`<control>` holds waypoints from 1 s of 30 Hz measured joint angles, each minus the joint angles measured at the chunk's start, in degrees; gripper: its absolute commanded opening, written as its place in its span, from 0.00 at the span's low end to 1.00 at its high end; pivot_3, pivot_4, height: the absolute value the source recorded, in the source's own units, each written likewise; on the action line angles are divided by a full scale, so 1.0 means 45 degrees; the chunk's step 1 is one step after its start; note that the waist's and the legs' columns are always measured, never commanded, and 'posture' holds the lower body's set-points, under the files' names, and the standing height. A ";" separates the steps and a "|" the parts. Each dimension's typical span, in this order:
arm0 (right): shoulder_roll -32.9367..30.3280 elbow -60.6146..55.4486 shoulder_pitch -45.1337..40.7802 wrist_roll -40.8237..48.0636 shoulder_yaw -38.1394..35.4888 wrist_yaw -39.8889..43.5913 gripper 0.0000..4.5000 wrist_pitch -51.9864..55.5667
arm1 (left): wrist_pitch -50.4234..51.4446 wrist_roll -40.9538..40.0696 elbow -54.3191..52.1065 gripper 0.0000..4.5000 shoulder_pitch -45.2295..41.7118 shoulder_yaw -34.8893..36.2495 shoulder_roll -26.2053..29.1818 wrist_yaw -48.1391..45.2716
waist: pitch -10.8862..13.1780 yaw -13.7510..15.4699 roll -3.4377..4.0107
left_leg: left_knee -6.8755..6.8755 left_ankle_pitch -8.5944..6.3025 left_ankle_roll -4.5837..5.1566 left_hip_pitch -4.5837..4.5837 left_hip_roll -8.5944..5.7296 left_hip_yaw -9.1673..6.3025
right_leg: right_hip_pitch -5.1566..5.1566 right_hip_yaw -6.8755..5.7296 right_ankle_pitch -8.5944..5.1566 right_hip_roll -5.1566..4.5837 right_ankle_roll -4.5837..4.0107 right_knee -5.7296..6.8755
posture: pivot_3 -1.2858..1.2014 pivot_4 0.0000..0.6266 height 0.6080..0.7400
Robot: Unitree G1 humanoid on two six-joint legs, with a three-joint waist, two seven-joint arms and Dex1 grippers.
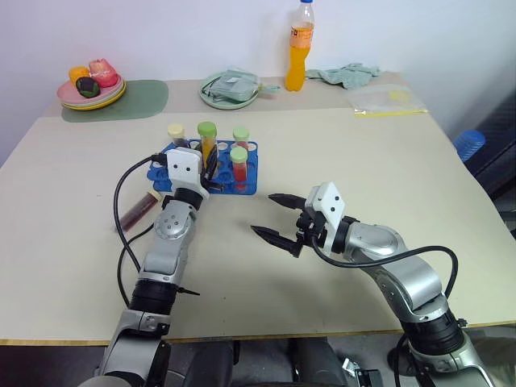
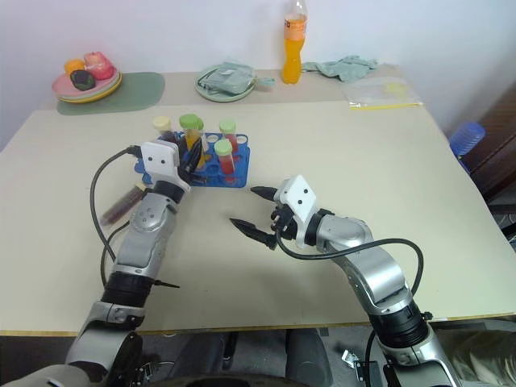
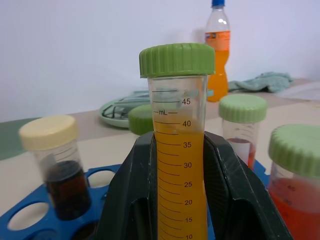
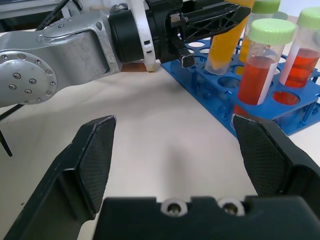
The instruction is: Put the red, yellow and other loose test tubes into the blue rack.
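Note:
The blue rack (image 1: pixel 244 188) lies on the table's left half. My left gripper (image 1: pixel 211 166) is shut on the yellow tube (image 3: pixel 180 175), which has a green cap. It holds the tube nearly upright with the tube's lower end at the rack's top plate (image 4: pixel 300 107). Two orange-red tubes (image 4: pixel 260 65) with pale green caps stand in the rack, and so does a dark tube (image 3: pixel 55 170) with a cream cap. A dark maroon tube (image 1: pixel 139 211) lies on the table left of my left arm. My right gripper (image 1: pixel 274 216) stands open and empty, right of the rack.
At the back are a tall orange soda bottle (image 1: pixel 299 48), a round green plate (image 1: pixel 211 98) with a cloth on it, stacked plates (image 1: pixel 113 98) with fruit on a green mat, a teal cloth (image 1: pixel 347 74) and a plastic bag (image 1: pixel 387 101).

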 measured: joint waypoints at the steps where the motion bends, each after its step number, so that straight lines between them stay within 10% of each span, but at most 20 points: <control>1: 0.0000 0.0000 0.0000 0.0003 0.0000 0.0000 0.92 0.0000 | -0.0003 0.0089 0.0019 0.15 0.0000 0.0063 -0.0017 -0.0002 | 0.0000 -0.0002 0.0000 | 0.0000 0.0000 0.0000 0.0000 0.0000 -0.0001 | 0.0000 -0.0001 0.0000 0.0001 0.0000 0.0000 | 0.52 0.24 1.00; 30: 0.0077 -0.0002 0.0003 0.0214 0.0005 0.0000 0.92 0.0127 | 0.0405 0.1190 -0.0309 0.15 0.0101 0.0451 -0.0585 0.0150 | -0.0002 -0.0003 -0.0001 | 0.0002 0.0000 0.0000 0.0006 0.0000 -0.0009 | 0.0007 -0.0002 0.0000 0.0002 0.0000 0.0003 | 0.52 0.24 1.00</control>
